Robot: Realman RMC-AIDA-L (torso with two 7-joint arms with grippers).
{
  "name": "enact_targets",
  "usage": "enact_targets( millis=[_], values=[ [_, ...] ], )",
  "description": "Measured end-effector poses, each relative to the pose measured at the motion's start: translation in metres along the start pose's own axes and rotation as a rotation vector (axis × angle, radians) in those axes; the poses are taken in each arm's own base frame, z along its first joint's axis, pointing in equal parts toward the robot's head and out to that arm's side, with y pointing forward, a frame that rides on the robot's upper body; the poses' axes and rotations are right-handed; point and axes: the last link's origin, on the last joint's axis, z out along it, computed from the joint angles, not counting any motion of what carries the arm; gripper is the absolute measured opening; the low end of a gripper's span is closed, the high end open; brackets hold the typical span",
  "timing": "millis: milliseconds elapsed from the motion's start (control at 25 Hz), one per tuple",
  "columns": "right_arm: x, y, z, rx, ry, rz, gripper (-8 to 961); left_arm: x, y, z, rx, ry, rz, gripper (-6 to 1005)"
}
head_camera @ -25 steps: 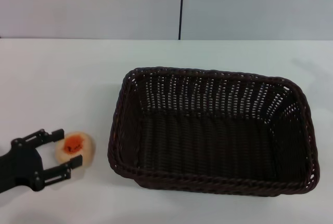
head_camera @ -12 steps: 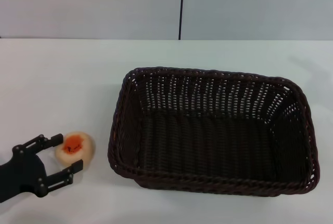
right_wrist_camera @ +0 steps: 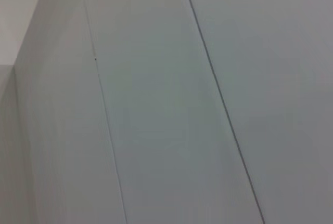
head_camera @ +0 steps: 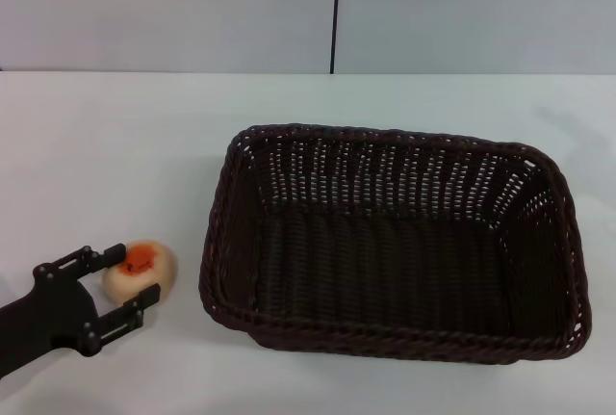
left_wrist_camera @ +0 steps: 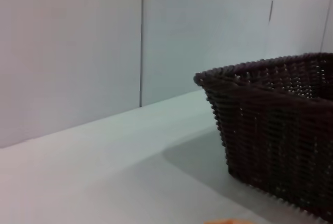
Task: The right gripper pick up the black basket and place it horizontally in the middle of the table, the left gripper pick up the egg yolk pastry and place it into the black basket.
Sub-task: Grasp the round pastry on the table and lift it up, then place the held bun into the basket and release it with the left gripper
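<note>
- Basket (head_camera: pixel 390 242) lies lengthwise on the table (head_camera: pixel 115 145), mid to right side; I judge step 1 done.
- Step 2 in hand: my left gripper (head_camera: pixel 126 276) is spread wide, 1 finger either side of the pastry (head_camera: pixel 140 271), holding nothing.
- Next: close, lift, carry over the near rim.
- Right gripper out of sight.
- No readable writing or labels.

left hand (head_camera: pixel 132 275) spread around egg yolk pastry (head_camera: pixel 140 272) | black basket (head_camera: pixel 390 242) beside, on table (head_camera: pixel 115 155)
</note>
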Motion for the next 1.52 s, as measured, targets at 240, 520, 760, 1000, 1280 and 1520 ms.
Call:
enact_targets(
  millis=[240, 520, 760, 1000, 1280, 1520],
  values=[
    [0.004, 0.0, -0.002, 0.005, 0.001, 0.018, 782, -0.002, 0.001, 0.002, -0.007, -0.014, 0.022, 638],
    [0.006, 0.001, -0.006, 0.015, 0.001, 0.026, 782, 0.006, 0.0, -0.003, 0.004, 0.047, 0.015, 376],
    [0.009, 0.001, -0.008, 0.022, 0.002, 0.04, 782, 0.029, -0.007, -0.024, 0.064, 0.218, 0.003, 258],
    [0.014, -0.003, -0.019, 0.082, -0.027, 0.03, 782, 0.065, -0.006, -0.023, -0.043, 0.391, 0.026, 214],
    [0.022, -0.011, -0.061, 0.271, -0.136, 0.031, 782, 0.098, -0.006, 0.017, -0.21, 0.486, -0.052, 184],
    [0.03, -0.006, -0.077, 0.33, -0.16, 0.03, 781, 0.111, 0.006, 0.066, -0.321, 0.481, -0.112, 123]
  ],
)
